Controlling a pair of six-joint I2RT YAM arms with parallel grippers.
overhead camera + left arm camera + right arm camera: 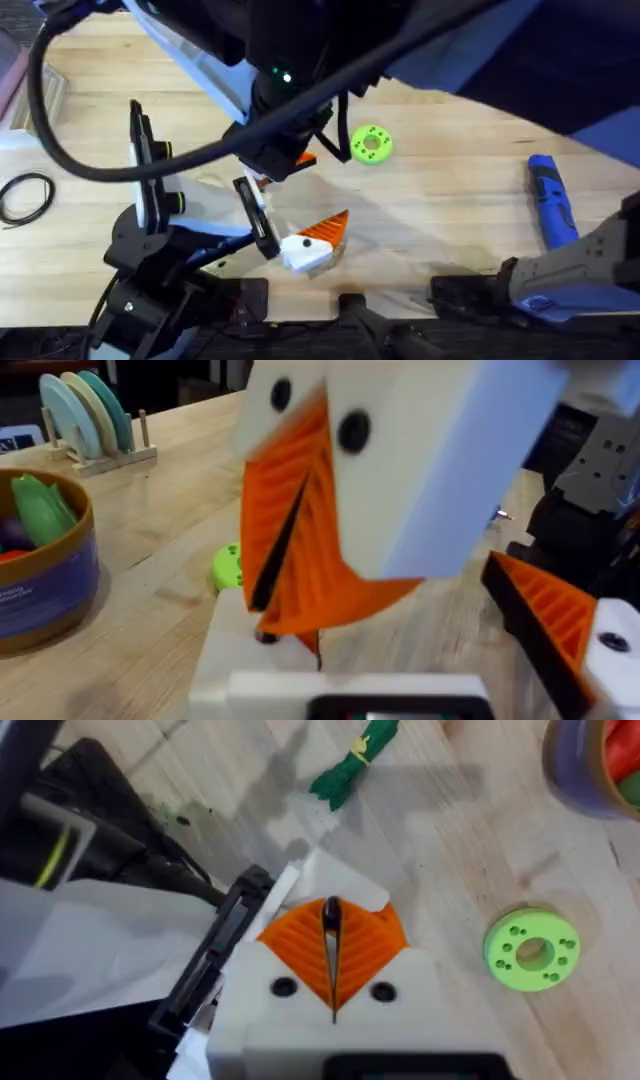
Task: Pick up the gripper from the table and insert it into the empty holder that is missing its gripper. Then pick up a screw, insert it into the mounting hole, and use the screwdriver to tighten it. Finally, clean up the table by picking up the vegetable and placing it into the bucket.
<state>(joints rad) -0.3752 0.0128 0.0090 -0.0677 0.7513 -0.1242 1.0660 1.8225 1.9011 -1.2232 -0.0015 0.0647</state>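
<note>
Hanging tip-down over a pale wooden table, the right gripper has its two orange ribbed pads pressed together into one triangle. A thin dark line runs along the seam at the tips. It may be something slim pinched there, but I cannot tell what. A loose flat orange wedge cannot be picked out apart from these pads.

The left gripper sits directly under those closed tips, with its jaws spread wide. One of its fingers carries an orange ribbed wedge on a white base. Its other fingertip is the holder, a white block that also carries an orange ribbed wedge, mostly hidden behind the right gripper. In the left wrist view the right gripper's tips come down onto the holder, at the screw hole in its white base.

The vegetable, slim and dark green, lies flat on the wood beyond the right jaws' tips, apart from them. The bucket stands farther off to one side, with red and green items inside. A bright green disc with dark holes lies near the closed jaws. The blue screwdriver lies on the table well apart from both grippers.
</note>
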